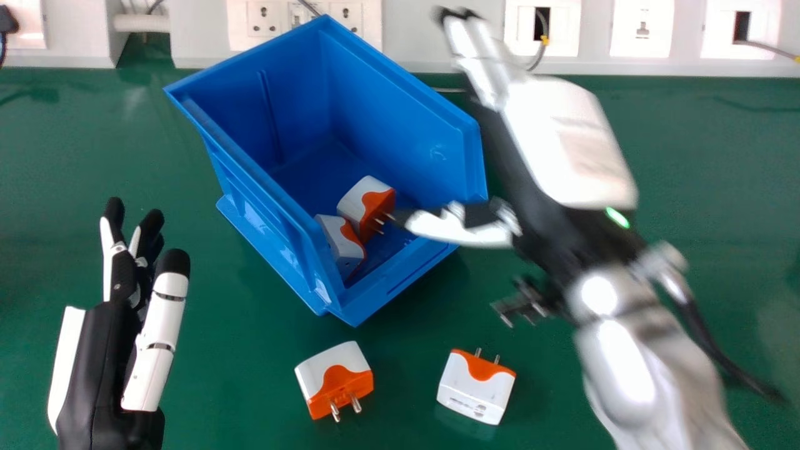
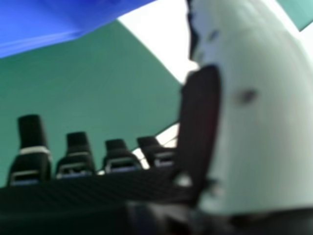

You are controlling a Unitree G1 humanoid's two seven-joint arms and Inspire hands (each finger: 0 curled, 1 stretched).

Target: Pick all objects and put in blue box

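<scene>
Snag risk: right hand (image 1: 562, 144) open, empty, thumb (image 1: 462, 232) near box (image 1: 400, 275) rim.
Low sideways swing could catch rim, drag box. Two plugs (image 1: 357, 203) (image 1: 339, 244) inside, two loose plugs (image 1: 334, 375) (image 1: 475, 390) on tabletop (image 1: 250, 387). Left hand (image 1: 97, 375) idle.

Green table (image 1: 250, 394), blue box (image 1: 294, 100), two plug adapters (image 1: 476, 392) near it

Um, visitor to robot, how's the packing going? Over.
Right hand open, at blue box. Two plug adapters inside, two on table. Left hand open, left of box.
</scene>
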